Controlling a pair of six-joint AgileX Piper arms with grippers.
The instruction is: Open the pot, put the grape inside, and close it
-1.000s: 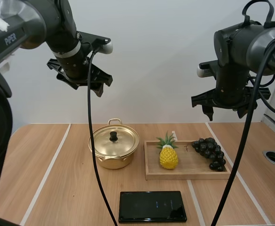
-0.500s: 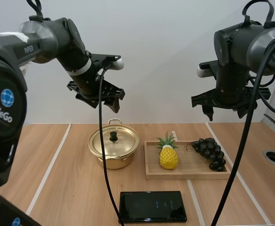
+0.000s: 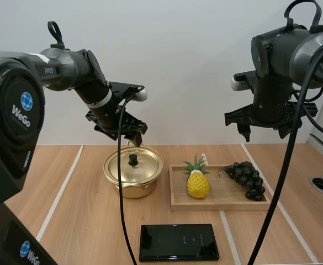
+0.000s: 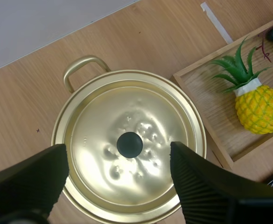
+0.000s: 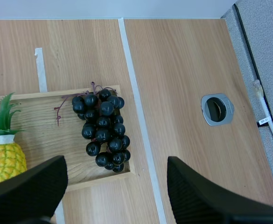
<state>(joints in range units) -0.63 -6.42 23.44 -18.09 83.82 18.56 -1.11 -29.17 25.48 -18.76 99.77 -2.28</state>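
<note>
We're on step one: opening the pot (image 3: 132,185). The lid (image 4: 127,119) is on and sits flat, with the black knob (image 4: 129,144) at its centre. Our left gripper (image 3: 131,138) hangs just above the pot's back edge, fingers spread wide and holding nothing. In the left wrist view the knob sits between the two fingers, roughly centred, with a clear gap on both sides.

The grapes (image 5: 102,128) lie at the right end of the tray (image 3: 222,205), beside the pineapple (image 3: 197,185), untouched. Our right gripper (image 3: 266,132) is high over them, also spread and empty.

As we read it, the next move is a straight drop of the left gripper until the fingers bracket the knob. Then we pinch it and lift the lid off vertically. The knob is small and round, so we should centre well to avoid slipping off.

The lid needs a free spot on the worktop (image 3: 67,221), probably left of the pot and clear of the phone (image 3: 178,242). The right arm is well placed to go for the grapes after that.
</note>
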